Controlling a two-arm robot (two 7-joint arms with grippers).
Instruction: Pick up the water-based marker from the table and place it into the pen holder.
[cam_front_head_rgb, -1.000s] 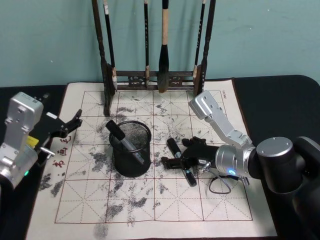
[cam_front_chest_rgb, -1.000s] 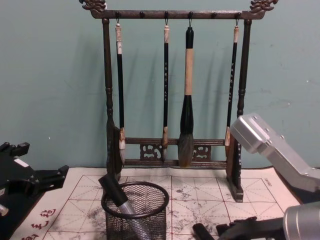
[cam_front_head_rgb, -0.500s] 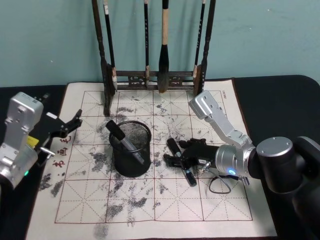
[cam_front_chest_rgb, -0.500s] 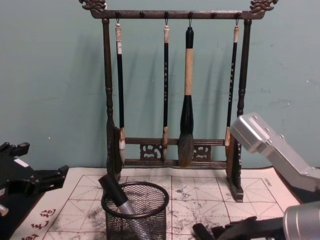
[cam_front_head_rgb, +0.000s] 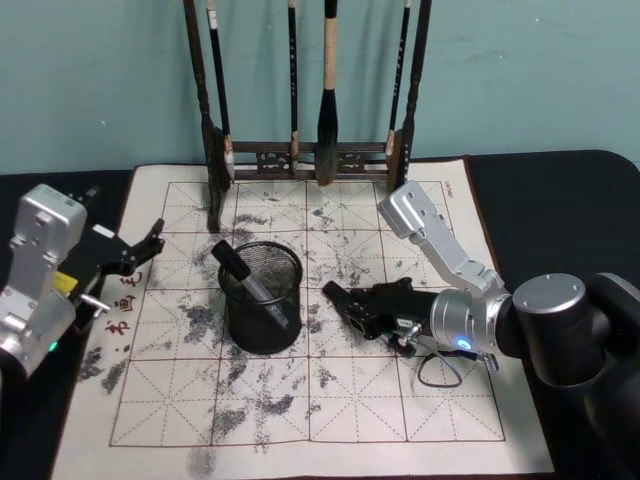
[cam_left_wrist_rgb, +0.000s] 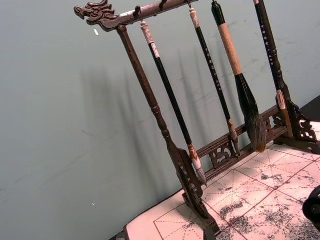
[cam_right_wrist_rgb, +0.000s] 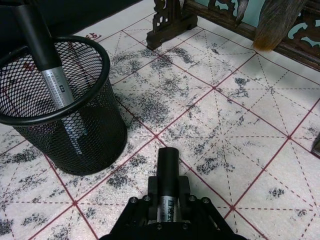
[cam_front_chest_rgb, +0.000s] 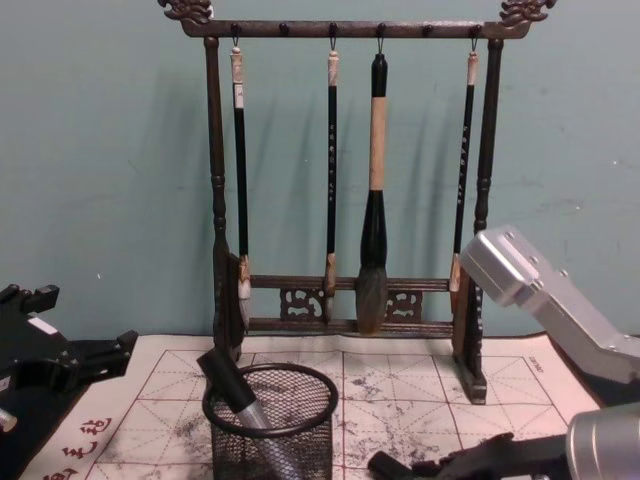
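- The right hand (cam_front_head_rgb: 372, 307) is clenched on the water-based marker (cam_right_wrist_rgb: 168, 175). It grips the barrel, and the black cap end sticks out ahead of the fingers toward the pen holder (cam_front_head_rgb: 262, 322).
- The marker lies nearly level and low over the gridded mat (cam_front_head_rgb: 300, 400), which covers the dark surface (cam_front_head_rgb: 560, 190). I cannot quite tell from these angles whether it has cleared the mat. I judge the step in hand to be the lift and carry.
- The lift should go straight up first, until the cap end stands above the holder's solid rim. A sideways move at this height would likely drive the cap into the mesh wall and push the holder along.
- The pen holder stands upright just beside the hand, on the robot's left of it, near the middle of the mat.
- It already holds another marker (cam_right_wrist_rgb: 50, 65), which leans out over the rim on the side away from the hand. The free space nearer the hand is the better target.
- Over the opening, the marker should be tipped cap-down toward upright and let go low. That way it slides in rather than glancing off the rim.
- The brush rack (cam_front_head_rgb: 300, 155) stands well behind, at the back of the mat. A modest lift should stay clear of it.
- The left hand (cam_front_head_rgb: 128, 255) is parked at the mat's left edge, well apart from the holder.
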